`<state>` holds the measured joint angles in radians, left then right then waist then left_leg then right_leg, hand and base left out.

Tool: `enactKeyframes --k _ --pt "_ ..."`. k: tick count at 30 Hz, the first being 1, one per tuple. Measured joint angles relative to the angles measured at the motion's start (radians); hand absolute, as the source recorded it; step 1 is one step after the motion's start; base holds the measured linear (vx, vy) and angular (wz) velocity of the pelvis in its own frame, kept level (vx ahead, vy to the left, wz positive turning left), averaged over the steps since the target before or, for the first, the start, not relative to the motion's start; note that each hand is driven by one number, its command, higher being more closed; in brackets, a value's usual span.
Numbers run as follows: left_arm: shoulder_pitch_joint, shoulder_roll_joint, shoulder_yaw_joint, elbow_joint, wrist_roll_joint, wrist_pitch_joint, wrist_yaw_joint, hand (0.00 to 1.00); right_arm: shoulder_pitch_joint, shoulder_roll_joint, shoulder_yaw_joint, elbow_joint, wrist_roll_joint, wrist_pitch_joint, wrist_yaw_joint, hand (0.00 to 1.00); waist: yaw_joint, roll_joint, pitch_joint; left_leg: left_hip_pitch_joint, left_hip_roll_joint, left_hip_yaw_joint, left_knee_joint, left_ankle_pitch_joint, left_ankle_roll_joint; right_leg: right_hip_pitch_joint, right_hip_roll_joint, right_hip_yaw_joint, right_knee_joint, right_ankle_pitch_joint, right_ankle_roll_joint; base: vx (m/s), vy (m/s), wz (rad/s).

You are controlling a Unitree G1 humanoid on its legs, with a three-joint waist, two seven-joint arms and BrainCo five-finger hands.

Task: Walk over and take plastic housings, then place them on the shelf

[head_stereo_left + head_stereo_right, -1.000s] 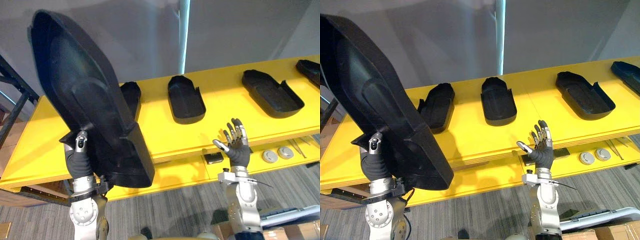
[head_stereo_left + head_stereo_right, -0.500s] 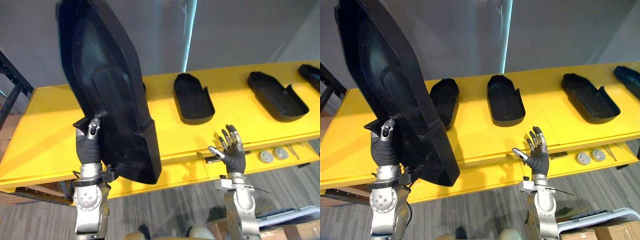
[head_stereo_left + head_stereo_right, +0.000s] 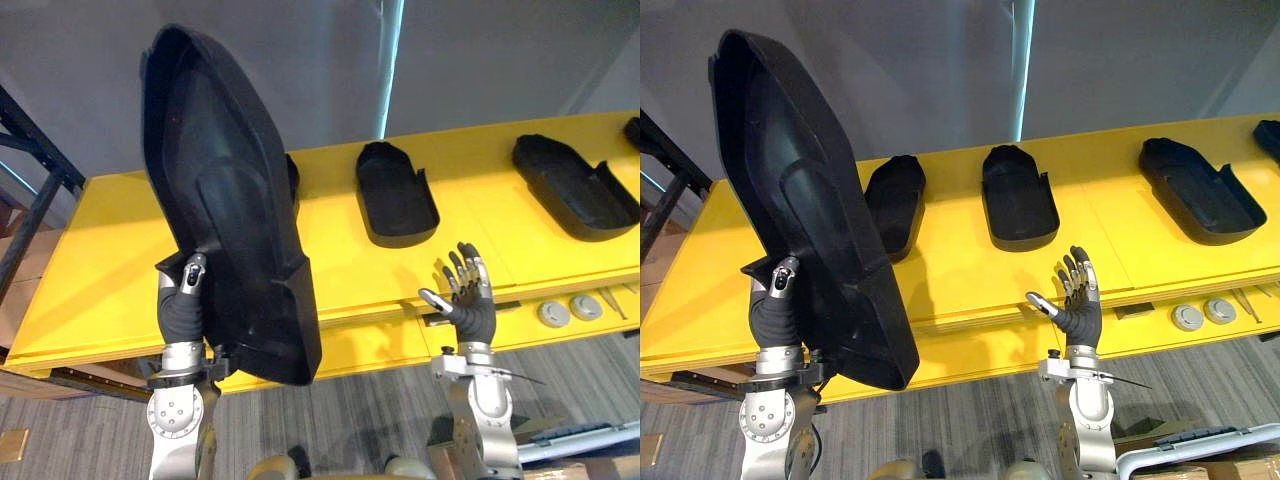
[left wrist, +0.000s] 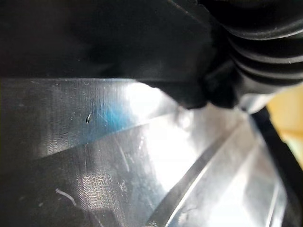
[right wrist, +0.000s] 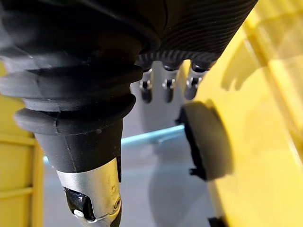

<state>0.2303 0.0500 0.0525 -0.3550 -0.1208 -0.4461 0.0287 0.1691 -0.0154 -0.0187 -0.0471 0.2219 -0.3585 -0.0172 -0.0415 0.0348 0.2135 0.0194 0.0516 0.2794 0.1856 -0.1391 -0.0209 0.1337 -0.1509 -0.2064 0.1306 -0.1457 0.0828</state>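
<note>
Left eye view: the robot's left hand (image 3: 180,305), thumb clamped on the lower rim, holds a large black moulded plastic housing (image 3: 235,220) upright before the long yellow shelf (image 3: 90,270), its long axis near vertical.

Right eye view: black plastic shells (image 3: 1018,200) lie flat on the shelf. The right hand (image 3: 1080,310), fingers spread and empty, hovers at the shelf's front edge.

Left wrist view: the housing's glossy wall sits hard against the hand.

Right wrist view: straight fingers point toward the shelf.

The likely next move is tipping the housing flat onto the shelf's bare left end.

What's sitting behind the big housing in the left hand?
Another black housing lying on the yellow shelf; the held housing covers its left edge and the shelf surface beside it.
</note>
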Motion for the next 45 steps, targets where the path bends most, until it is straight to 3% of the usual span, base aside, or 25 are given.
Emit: enactKeyframes --k 2,3,4,7,8,10,11,12,13,14,15,17,18,19,21,22,23,24,25,27,30,33,36,41,45 --pt "0.002 -0.003 -0.01 0.001 0.0 -0.004 0.004 1.0 0.007 0.002 -0.014 0.022 -0.001 -0.014 -0.003 0.0 -0.001 -0.006 0.001 -0.026 0.002 -0.007 0.052 0.002 -0.002 0.001 -0.012 -0.022 0.014 -0.008 -0.001 0.05 0.027 0.33" --pt "0.002 -0.013 -0.015 0.002 0.0 -0.005 0.005 1.0 0.002 0.003 -0.024 0.022 0.0 -0.019 -0.007 0.0 -0.001 -0.035 0.016 -0.069 -0.004 -0.013 0.124 0.004 -0.018 0.009 -0.047 -0.029 0.013 -0.006 0.003 0.02 0.058 0.19" --pt "0.003 -0.019 -0.017 0.002 0.0 -0.007 0.007 1.0 -0.002 0.004 -0.029 0.021 0.0 -0.022 -0.006 0.0 0.002 -0.043 0.02 -0.093 0.005 -0.012 0.177 -0.011 0.0 0.008 -0.063 -0.03 0.018 -0.006 0.004 0.01 0.074 0.06" --pt "0.003 -0.02 -0.033 0.031 0.002 -0.015 0.028 1.0 -0.034 -0.021 -0.047 0.02 0.0 -0.037 -0.006 0.0 -0.007 -0.062 0.031 -0.144 0.153 -0.025 0.268 0.006 -0.021 0.019 -0.14 -0.009 0.045 -0.007 0.002 0.03 0.126 -0.16" --pt "0.001 -0.02 -0.033 0.05 0.003 -0.018 0.039 1.0 -0.038 -0.04 -0.048 0.02 0.0 -0.037 -0.007 0.0 -0.009 -0.064 0.031 -0.143 0.199 -0.03 0.256 0.029 -0.025 0.02 -0.184 0.002 0.061 -0.008 0.004 0.04 0.298 -0.32" --pt "0.001 -0.02 -0.031 0.068 0.007 -0.024 0.053 1.0 -0.036 -0.063 -0.05 0.022 0.001 -0.038 -0.007 0.0 -0.015 -0.071 0.026 -0.139 0.216 -0.059 0.214 0.095 0.003 0.015 -0.254 0.027 0.086 -0.026 0.038 0.03 0.366 -0.28" --pt "0.004 -0.021 -0.031 0.071 0.02 -0.035 0.066 1.0 -0.038 -0.083 -0.05 0.026 0.002 -0.038 -0.007 0.0 -0.017 -0.055 0.017 -0.127 0.214 -0.08 0.173 0.23 0.042 -0.002 -0.288 0.058 0.104 -0.035 0.096 0.01 0.502 -0.43" --pt "0.014 -0.02 -0.027 0.074 0.042 -0.043 0.09 1.0 -0.041 -0.111 -0.049 0.04 0.002 -0.041 0.0 0.0 -0.014 -0.017 -0.011 -0.12 0.215 -0.094 0.188 0.279 0.025 -0.022 -0.295 0.098 0.102 -0.044 0.171 0.02 0.578 -0.43" --pt "0.012 -0.016 -0.017 0.084 0.051 -0.045 0.102 1.0 -0.045 -0.104 -0.049 0.058 0.003 -0.042 0.001 0.0 -0.016 -0.007 -0.024 -0.111 0.209 -0.106 0.197 0.211 -0.043 -0.022 -0.305 0.102 0.095 -0.043 0.182 0.02 0.624 -0.27" --pt "0.009 0.004 0.005 0.091 0.06 -0.045 0.12 1.0 -0.054 -0.081 -0.041 0.075 0.003 -0.053 0.005 0.0 -0.027 -0.018 -0.03 -0.103 0.201 -0.104 0.201 0.111 -0.126 -0.016 -0.318 0.101 0.081 -0.035 0.183 0.01 0.477 0.05" --pt "0.003 0.014 0.014 0.094 0.06 -0.047 0.124 1.0 -0.057 -0.065 -0.039 0.075 0.004 -0.061 0.007 0.0 -0.03 -0.024 -0.029 -0.101 0.201 -0.102 0.201 0.071 -0.159 -0.008 -0.32 0.097 0.074 -0.017 0.19 0.01 0.491 0.15" --pt "-0.018 0.053 0.021 0.115 0.06 -0.042 0.118 1.0 -0.08 -0.03 -0.036 0.074 0.016 -0.08 -0.003 0.0 -0.025 -0.04 -0.026 -0.08 0.197 -0.092 0.178 -0.012 -0.223 0.006 -0.32 0.095 0.057 0.108 0.197 -0.03 0.429 0.15" --pt "-0.019 0.066 0.021 0.121 0.06 -0.042 0.113 1.0 -0.085 -0.023 -0.033 0.073 0.017 -0.082 -0.01 0.0 -0.018 -0.042 -0.027 -0.063 0.197 -0.084 0.163 -0.011 -0.221 0.005 -0.318 0.093 0.057 0.158 0.195 -0.06 0.43 -0.07" --pt "-0.023 0.098 0.023 0.122 0.06 -0.039 0.104 1.0 -0.091 -0.015 -0.015 0.051 0.018 -0.102 -0.033 0.0 0.0 -0.041 -0.03 -0.017 0.192 -0.069 0.124 -0.005 -0.209 0.007 -0.313 0.087 0.06 0.273 0.186 -0.05 0.33 -0.12" --pt "-0.04 0.122 0.026 0.119 0.061 -0.035 0.096 1.0 -0.092 -0.007 0.002 0.01 0.018 -0.114 -0.053 0.0 0.002 -0.029 -0.04 -0.003 0.188 -0.065 0.085 0.003 -0.184 -0.018 -0.303 0.061 0.086 0.328 0.129 -0.04 0.282 0.06" --pt "-0.052 0.126 0.036 0.114 0.056 -0.029 0.091 1.0 -0.098 -0.004 0.029 -0.022 0.012 -0.118 -0.065 0.0 -0.003 -0.015 -0.051 -0.005 0.204 -0.079 0.037 0.022 -0.168 -0.037 -0.224 0.079 0.121 0.218 0.113 -0.03 0.074 0.37" --pt "-0.071 0.132 0.046 0.112 0.046 -0.023 0.081 1.0 -0.095 -0.004 0.041 -0.063 -0.005 -0.118 -0.077 0.0 -0.01 -0.017 -0.052 -0.002 0.207 -0.095 -0.015 0.052 -0.161 -0.036 -0.139 0.095 0.119 0.136 0.109 -0.01 0.018 0.52" --pt "-0.087 0.128 0.057 0.097 0.037 -0.015 0.076 1.0 -0.102 -0.007 0.048 -0.114 -0.032 -0.118 -0.095 0.0 -0.007 -0.019 -0.054 -0.002 0.198 -0.11 -0.064 0.081 -0.161 -0.046 -0.069 0.087 0.08 0.059 0.076 0.01 -0.003 0.38" --pt "-0.088 0.119 0.059 0.086 0.034 -0.01 0.077 1.0 -0.105 -0.008 0.047 -0.135 -0.044 -0.118 -0.1 0.0 -0.005 -0.021 -0.055 -0.002 0.189 -0.109 -0.08 0.093 -0.162 -0.043 -0.055 0.073 0.053 0.049 0.058 0.05 0.004 0.17" --pt "-0.088 0.091 0.058 0.047 0.046 0.008 0.086 1.0 -0.107 -0.01 0.04 -0.172 -0.048 -0.115 -0.108 0.0 0.005 -0.026 -0.064 -0.01 0.167 -0.114 -0.131 0.148 -0.177 -0.024 -0.062 0.055 -0.028 0.059 0.075 0.03 -0.007 0.2" --pt "-0.088 0.062 0.053 -0.021 0.1 0.052 0.089 1.0 -0.106 -0.057 0.0 -0.199 -0.04 -0.09 -0.068 0.0 -0.002 0.014 -0.068 0.014 0.172 -0.129 -0.226 0.211 -0.177 -0.016 -0.048 0.015 -0.033 0.062 0.082 0.02 -0.047 0.29" --pt "-0.09 0.062 0.076 -0.063 0.142 0.075 0.113 1.0 -0.107 -0.095 -0.014 -0.258 -0.041 -0.084 -0.039 0.0 0.001 0.028 -0.075 0.034 0.174 -0.126 -0.25 0.22 -0.18 -0.007 -0.046 0.014 -0.033 0.062 0.082 -0.01 -0.007 0.02" --pt "-0.112 0.075 0.14 -0.054 0.209 0.148 0.158 1.0 -0.11 -0.097 -0.015 -0.302 -0.041 -0.084 -0.005 0.0 0.0 0.025 -0.074 0.035 0.173 -0.121 -0.261 0.231 -0.179 -0.013 -0.046 0.014 -0.036 0.062 0.082 -0.05 -0.002 -0.04" --pt "-0.164 0.173 0.251 0.129 0.258 0.281 0.235 1.0 -0.11 -0.108 -0.016 -0.307 -0.041 -0.084 -0.003 0.0 -0.003 0.023 -0.074 0.033 0.173 -0.107 -0.265 0.241 -0.176 -0.031 -0.046 0.025 -0.038 0.066 0.089 -0.07 -0.005 -0.08" --pt "-0.238 0.282 0.31 0.349 0.256 0.338 0.262 1.0 -0.105 -0.129 -0.014 -0.33 -0.039 -0.084 0.02 0.0 -0.002 0.024 -0.073 0.033 0.173 -0.081 -0.265 0.243 -0.177 -0.051 -0.046 0.051 -0.038 0.072 0.093 -0.03 0.003 -0.17"
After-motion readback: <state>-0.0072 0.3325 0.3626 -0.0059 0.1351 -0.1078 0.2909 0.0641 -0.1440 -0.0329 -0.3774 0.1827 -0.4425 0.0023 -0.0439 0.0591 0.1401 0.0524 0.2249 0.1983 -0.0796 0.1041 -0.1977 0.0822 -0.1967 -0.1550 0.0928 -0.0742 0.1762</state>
